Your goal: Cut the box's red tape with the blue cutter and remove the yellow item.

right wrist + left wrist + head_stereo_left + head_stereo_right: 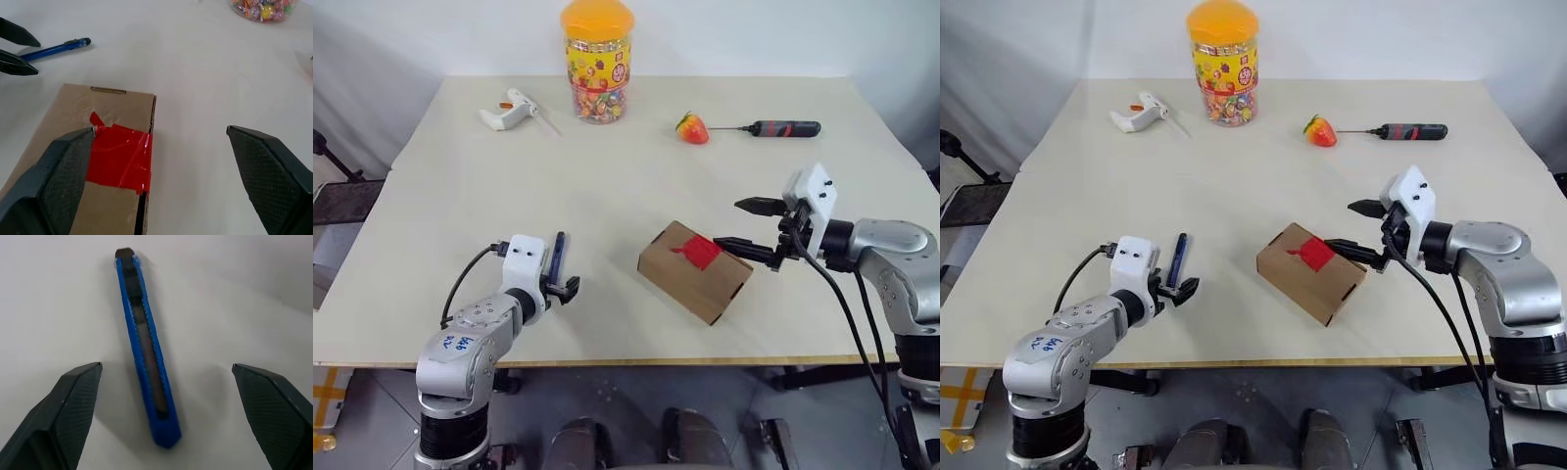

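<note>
Since the blue cutter [145,352] is lying slim, stiff and likely slippery just beyond the wide-spread left gripper [560,275], gripping its midsection looks safest; the right gripper [749,227] is gaping wide beside the box [696,270].

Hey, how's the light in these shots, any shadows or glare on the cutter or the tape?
Left wrist view: blue cutter lies on the table in even light, with a soft shadow beside it. Right wrist view: red tape on the box shows wrinkled sheen. Left eye view: soft, diffuse light on the table, with faint shadows.
</note>
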`<control>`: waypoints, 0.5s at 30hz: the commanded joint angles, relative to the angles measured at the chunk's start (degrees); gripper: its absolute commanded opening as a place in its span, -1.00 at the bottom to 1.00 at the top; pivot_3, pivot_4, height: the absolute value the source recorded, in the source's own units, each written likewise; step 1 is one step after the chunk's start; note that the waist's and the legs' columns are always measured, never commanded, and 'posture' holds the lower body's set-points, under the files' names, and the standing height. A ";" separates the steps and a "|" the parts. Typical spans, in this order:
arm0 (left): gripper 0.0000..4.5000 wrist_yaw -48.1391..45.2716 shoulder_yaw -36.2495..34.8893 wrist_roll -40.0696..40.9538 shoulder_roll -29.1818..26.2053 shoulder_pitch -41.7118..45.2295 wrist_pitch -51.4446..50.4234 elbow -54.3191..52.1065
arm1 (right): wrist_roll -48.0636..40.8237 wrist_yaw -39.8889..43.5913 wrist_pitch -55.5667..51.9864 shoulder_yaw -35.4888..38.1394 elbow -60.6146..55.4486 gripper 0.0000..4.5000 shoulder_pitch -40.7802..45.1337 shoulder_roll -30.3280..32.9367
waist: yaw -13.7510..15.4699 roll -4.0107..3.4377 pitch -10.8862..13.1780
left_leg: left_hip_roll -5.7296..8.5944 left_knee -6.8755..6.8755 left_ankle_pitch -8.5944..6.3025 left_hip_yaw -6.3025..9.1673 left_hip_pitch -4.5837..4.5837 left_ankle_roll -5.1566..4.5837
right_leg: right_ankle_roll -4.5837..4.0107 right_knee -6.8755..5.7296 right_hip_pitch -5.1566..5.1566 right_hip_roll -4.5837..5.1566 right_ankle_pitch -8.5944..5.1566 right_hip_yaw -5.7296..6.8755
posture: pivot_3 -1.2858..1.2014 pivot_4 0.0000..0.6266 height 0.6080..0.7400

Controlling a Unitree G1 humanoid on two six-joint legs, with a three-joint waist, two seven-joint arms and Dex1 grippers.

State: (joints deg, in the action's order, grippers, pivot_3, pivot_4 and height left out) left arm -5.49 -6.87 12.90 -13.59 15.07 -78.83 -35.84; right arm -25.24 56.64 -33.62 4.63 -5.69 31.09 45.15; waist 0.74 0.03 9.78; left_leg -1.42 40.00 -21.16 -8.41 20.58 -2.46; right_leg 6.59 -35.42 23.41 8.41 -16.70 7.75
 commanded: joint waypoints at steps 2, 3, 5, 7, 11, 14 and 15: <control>0.84 1.78 0.53 -1.34 1.13 -3.74 -6.16 4.34 | 0.47 1.32 1.34 -0.11 0.28 1.00 1.68 1.12 | 0.01 -0.07 -0.05 | 0.00 -0.05 -0.01 -0.01 -0.13 0.01 | 0.00 0.02 -0.09 0.00 0.00 -0.06 | 0.03 -0.52 1.00; 0.77 1.66 0.15 -1.09 1.46 -4.09 -5.97 4.36 | 0.48 1.48 1.23 -0.06 0.15 1.00 1.68 1.08 | 0.01 -0.09 -0.06 | 0.00 -0.05 -0.01 -0.03 -0.14 0.02 | 0.00 0.03 -0.09 0.01 0.00 -0.09 | 0.03 -0.52 1.00; 0.52 1.59 -0.19 -0.97 1.69 -4.59 -5.27 4.50 | 0.58 1.78 1.08 0.02 -0.05 1.00 1.66 1.05 | 0.00 -0.18 -0.11 | -0.02 -0.05 -0.02 -0.03 -0.14 0.03 | -0.01 0.03 -0.09 0.01 0.00 -0.13 | 0.03 -0.52 1.00; 0.52 1.91 -0.29 -1.33 1.67 -4.85 -4.66 4.62 | 0.74 2.07 1.04 0.02 -0.07 1.00 1.76 1.04 | -0.07 -0.32 -0.20 | -0.02 -0.07 -0.02 -0.03 -0.15 0.03 | -0.01 0.03 -0.08 0.01 -0.01 -0.13 | 0.03 -0.52 1.00; 0.25 1.87 -0.49 -1.39 1.74 -5.27 -4.64 5.01 | 0.94 2.37 0.90 0.15 -0.21 1.00 1.91 1.02 | -0.14 -0.52 -0.32 | -0.02 -0.07 -0.02 -0.05 -0.17 0.04 | -0.02 0.03 -0.08 0.00 -0.01 -0.14 | 0.03 -0.52 1.00; 0.14 1.62 -0.44 -1.35 1.70 -5.25 -4.39 5.25 | 1.07 2.52 0.85 0.17 -0.19 1.00 2.03 1.09 | -0.12 -0.66 -0.40 | -0.01 -0.08 -0.03 -0.06 -0.17 0.04 | -0.02 0.03 -0.08 0.01 -0.01 -0.15 | 0.03 -0.52 1.00; 0.14 1.73 -0.40 -1.48 1.72 -5.23 -4.36 5.30 | 1.14 2.56 0.85 0.15 -0.15 1.00 2.07 1.11 | -0.12 -0.67 -0.41 | -0.01 -0.08 -0.03 -0.06 -0.17 0.04 | -0.02 0.02 -0.08 0.01 -0.01 -0.15 | 0.03 -0.52 1.00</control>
State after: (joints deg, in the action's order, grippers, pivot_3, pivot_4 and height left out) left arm -3.32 -8.53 11.36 -12.49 13.94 -79.29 -35.67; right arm -23.98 58.93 -33.59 4.53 -4.49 32.02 45.16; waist 0.62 -0.64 9.38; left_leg -1.42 39.93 -21.19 -8.47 20.40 -2.43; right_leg 6.57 -35.39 23.32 8.42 -16.71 7.59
